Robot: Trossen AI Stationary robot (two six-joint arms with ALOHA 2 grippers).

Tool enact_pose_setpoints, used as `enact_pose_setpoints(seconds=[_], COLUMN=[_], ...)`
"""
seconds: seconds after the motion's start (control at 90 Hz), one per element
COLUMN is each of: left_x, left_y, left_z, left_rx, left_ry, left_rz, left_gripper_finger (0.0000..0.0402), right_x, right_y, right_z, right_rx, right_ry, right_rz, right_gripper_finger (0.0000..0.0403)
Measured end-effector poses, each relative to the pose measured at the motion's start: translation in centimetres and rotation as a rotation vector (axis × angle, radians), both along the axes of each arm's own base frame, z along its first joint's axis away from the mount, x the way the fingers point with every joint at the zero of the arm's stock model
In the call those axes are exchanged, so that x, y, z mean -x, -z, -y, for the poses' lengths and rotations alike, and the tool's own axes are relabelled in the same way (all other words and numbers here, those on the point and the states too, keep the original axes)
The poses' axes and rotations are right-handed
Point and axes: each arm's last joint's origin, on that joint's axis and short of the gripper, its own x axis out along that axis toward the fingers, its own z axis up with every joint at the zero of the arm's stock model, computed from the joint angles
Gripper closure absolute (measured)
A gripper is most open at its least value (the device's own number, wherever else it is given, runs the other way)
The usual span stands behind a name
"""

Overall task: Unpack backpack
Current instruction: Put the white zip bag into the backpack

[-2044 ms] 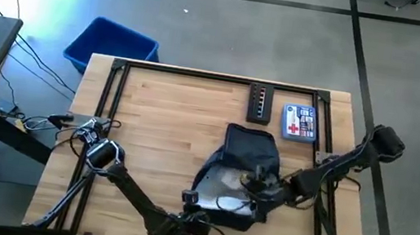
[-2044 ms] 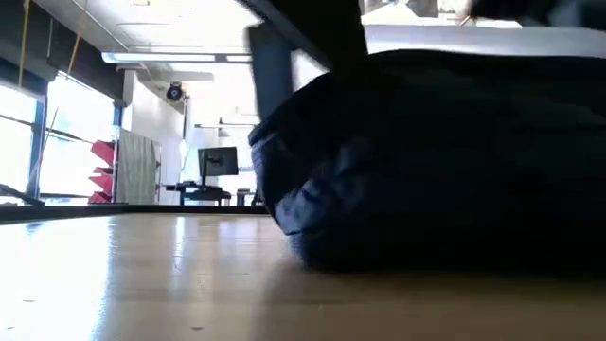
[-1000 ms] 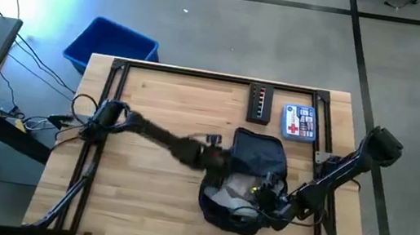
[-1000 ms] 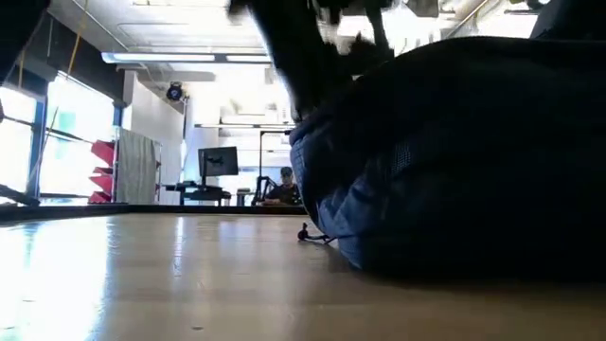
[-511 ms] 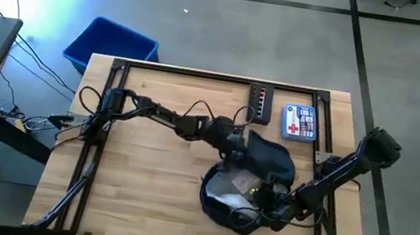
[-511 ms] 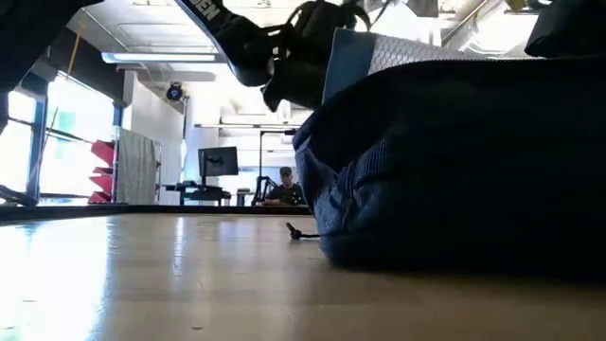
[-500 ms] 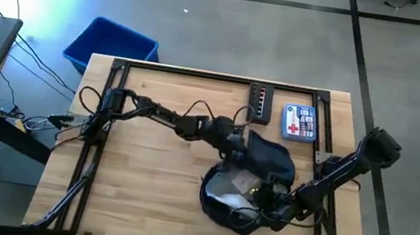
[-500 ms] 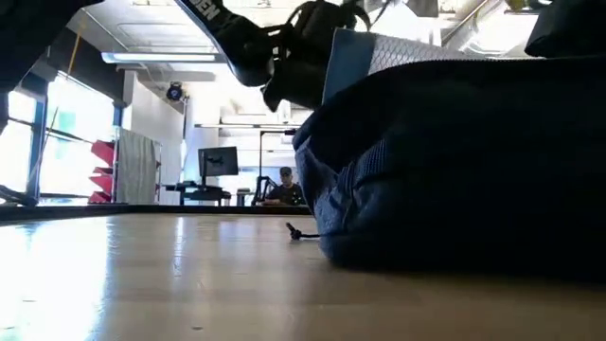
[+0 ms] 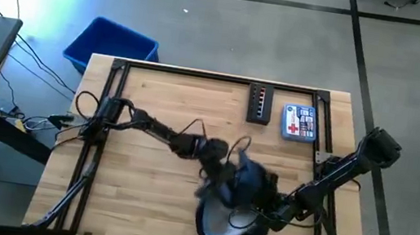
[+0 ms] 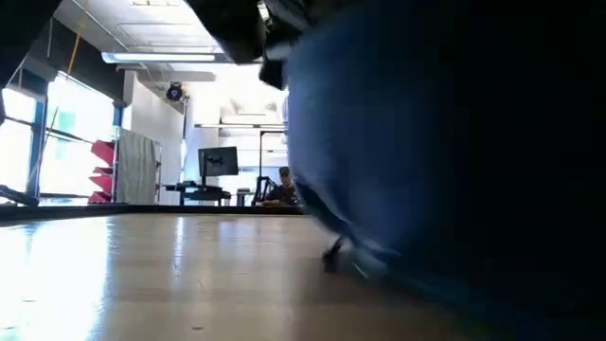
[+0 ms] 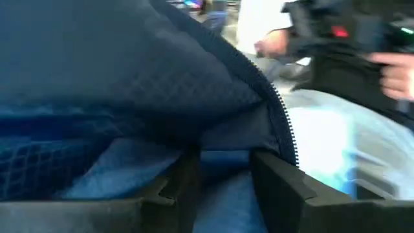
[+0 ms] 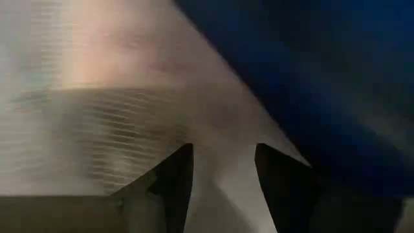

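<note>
The dark navy backpack [image 9: 247, 190] lies bunched on the table's near right part, its mouth open and the pale lining [image 9: 219, 228] showing toward the near edge. In the low view the backpack [image 10: 454, 142] fills the right side, its lower edge close to the wood. My left gripper [image 9: 223, 171] reaches in from the left and is shut on the bag's upper fabric. My right gripper [image 9: 262, 217] comes from the right and is sunk into the bag's near right side. In its wrist view my right gripper [image 12: 223, 155] has pale material between its fingers. My left gripper pinches the backpack's navy fabric just by the zipper edge [image 11: 223, 144] of the open mouth, between its two fingers. It comes at it slanting from the table's left. The bag's upper part is drawn up and over; its underside stays on the table. My right gripper has a fold of the pale lining [image 12: 220, 129] between its two fingers, beside the navy outer fabric [image 12: 323, 71]. It reaches in from the table's right, low over the wood. The bag hides the place of contact in the high view.
A black box with a row of lights [image 9: 260, 104] and a white and blue pouch with a red cross [image 9: 300, 122] lie at the table's far right. A blue bin [image 9: 111, 44] stands on the floor beyond the far left corner. Bare wood [image 9: 143, 182] lies left of the bag.
My left gripper has swung from the table's near edge round to the backpack's far end. It has then come back toward the near edge with the bag's fabric. The backpack has bunched up and shifted nearer, its upper part raised. My right gripper has hardly moved.
</note>
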Motion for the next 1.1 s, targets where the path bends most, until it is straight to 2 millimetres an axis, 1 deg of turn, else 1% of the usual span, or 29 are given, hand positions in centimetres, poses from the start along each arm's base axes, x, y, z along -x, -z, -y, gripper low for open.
enact_pose_setpoints(seconds=[0.089,0.2,0.4,0.456,0.544,0.644,0.756,0.878,1.011,1.1], left_x=[0.7,1.8,3.7,3.8,3.8,3.9,3.9,4.0,4.0,4.0], left_y=[-1.8,-3.4,-5.5,-5.5,-5.4,-5.2,-4.9,-4.8,-4.7,-4.8], left_z=[1.4,2.6,3.9,4.0,4.1,4.1,4.0,3.9,3.9,4.0], left_rx=[-0.021,-0.093,-0.295,-0.320,-0.328,-0.334,-0.358,-0.361,-0.353,-0.352], left_ry=[0.026,-0.007,-0.168,-0.202,-0.214,-0.223,-0.247,-0.247,-0.252,-0.253], left_rz=[0.042,0.042,0.043,0.030,0.019,0.005,-0.028,-0.036,-0.054,-0.052], left_gripper_finger=[0.0284,0.0284,0.0284,0.0284,0.0284,0.0284,0.0284,0.0284,0.0284,0.0284], right_x=[0.1,-0.1,-1.1,-1.3,-1.7,-1.7,-1.6,-0.8,0.8,1.7], right_y=[0.1,0.1,-0.3,-0.9,-2.6,-4.3,-5.8,-7.4,-9.4,-10.3], right_z=[0.2,0.7,1.7,1.7,1.4,0.5,-0.6,-1.5,-2.2,-3.5], right_rx=[0.028,0.067,0.095,0.112,0.149,0.196,0.181,0.180,0.197,0.158], right_ry=[-0.004,0.019,0.086,0.094,0.103,0.088,0.047,0.058,0.111,0.078], right_rz=[-0.014,-0.005,0.019,0.013,0.017,0.006,-0.010,-0.039,-0.068,-0.062], right_gripper_finger=[0.0247,0.0247,0.0247,0.0247,0.0247,0.0247,0.0247,0.0247,0.0247,0.0247])
